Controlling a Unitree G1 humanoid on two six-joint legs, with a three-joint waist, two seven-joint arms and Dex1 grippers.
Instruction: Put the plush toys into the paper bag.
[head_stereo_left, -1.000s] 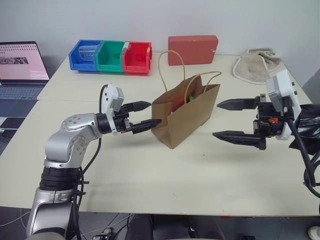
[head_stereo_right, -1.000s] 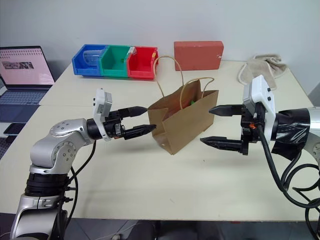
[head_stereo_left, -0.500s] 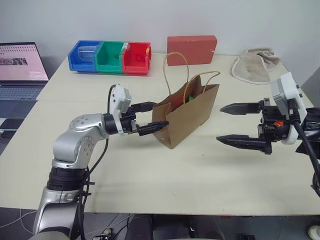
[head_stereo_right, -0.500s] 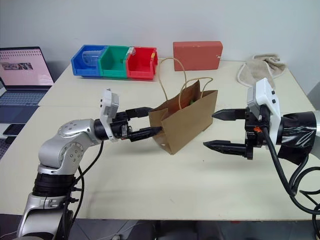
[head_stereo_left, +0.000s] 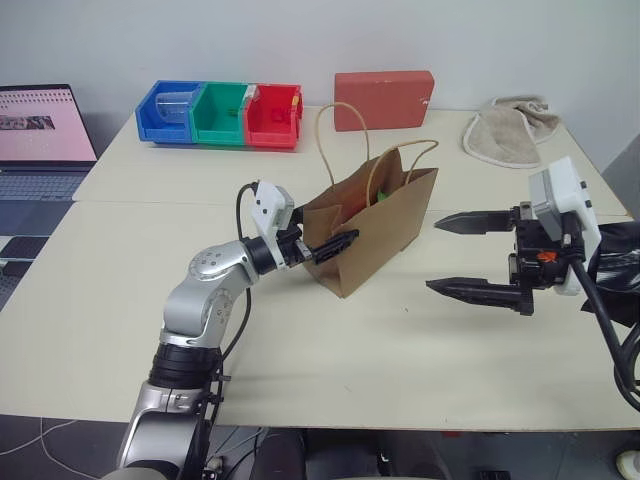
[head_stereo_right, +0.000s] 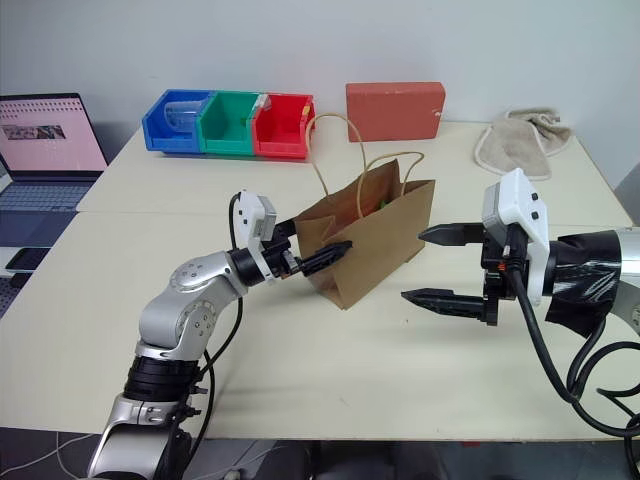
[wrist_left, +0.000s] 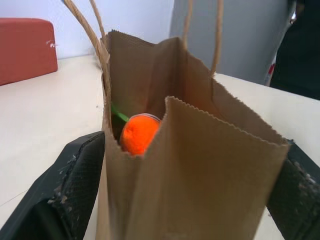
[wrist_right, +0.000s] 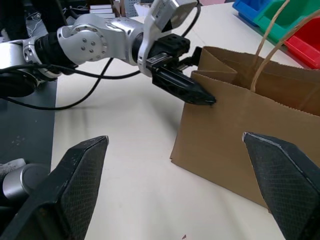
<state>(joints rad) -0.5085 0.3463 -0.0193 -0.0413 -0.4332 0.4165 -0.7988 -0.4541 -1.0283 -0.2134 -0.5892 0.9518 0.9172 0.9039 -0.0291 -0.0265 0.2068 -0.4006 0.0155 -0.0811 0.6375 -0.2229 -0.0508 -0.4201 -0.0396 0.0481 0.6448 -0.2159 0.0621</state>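
The brown paper bag (head_stereo_left: 385, 235) stands upright in the middle of the table, its two loop handles up. Inside it an orange carrot plush toy (wrist_left: 139, 134) shows near the bag's narrow end, with a bit of green leaf (wrist_left: 118, 113) beside it. My left gripper (head_stereo_left: 335, 232) is open and straddles that narrow end, one finger (head_stereo_right: 330, 253) along the near wall and the other behind the far wall. My right gripper (head_stereo_left: 436, 255) hovers open and empty to the right of the bag, pointing at it, apart from it.
Blue, green and red bins (head_stereo_left: 220, 112) line the back left. A red rectangular box (head_stereo_left: 385, 98) stands at the back, and a beige cloth (head_stereo_left: 510, 130) lies at the back right. A laptop (head_stereo_left: 40, 135) sits off the table's left side.
My left gripper has moved right, from just touching the bag's end to having its fingers on both sides of it. The right gripper has kept its place.
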